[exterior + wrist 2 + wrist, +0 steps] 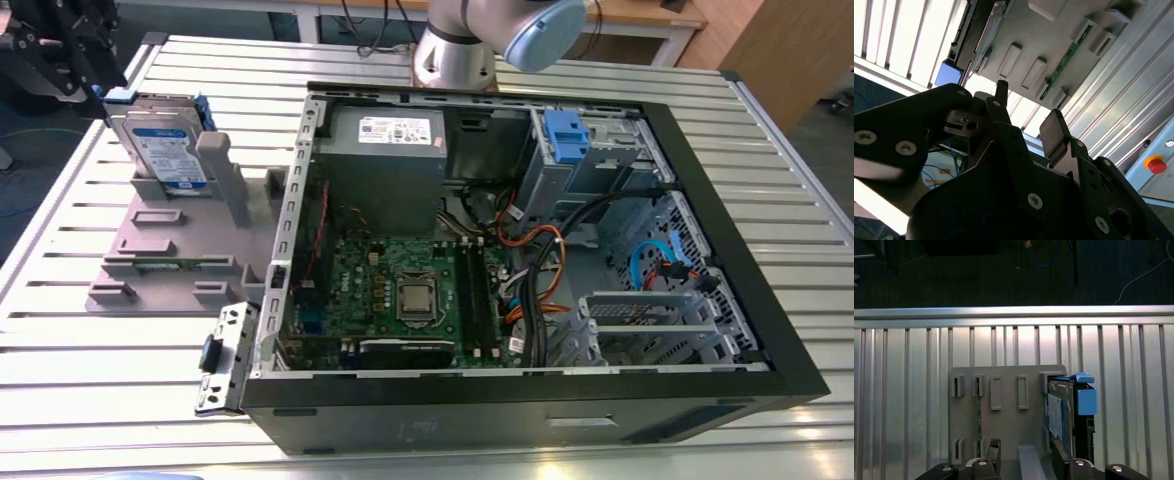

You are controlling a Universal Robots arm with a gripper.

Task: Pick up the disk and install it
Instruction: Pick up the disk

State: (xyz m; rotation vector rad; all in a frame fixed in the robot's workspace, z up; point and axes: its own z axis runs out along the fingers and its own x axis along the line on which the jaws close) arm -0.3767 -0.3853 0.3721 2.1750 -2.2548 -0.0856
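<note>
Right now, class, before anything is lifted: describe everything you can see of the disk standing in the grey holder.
The disk is a flat silver metal drive with a white label ending in a blue band, framed by a blue plastic bracket. It stands upright on edge, slotted into a grey plastic holder on the slatted table, at the exterior view's left of the open computer case.

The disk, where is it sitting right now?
The disk stands on edge in the grey holder on the slatted table, at the exterior view's left of the open computer case.
</note>
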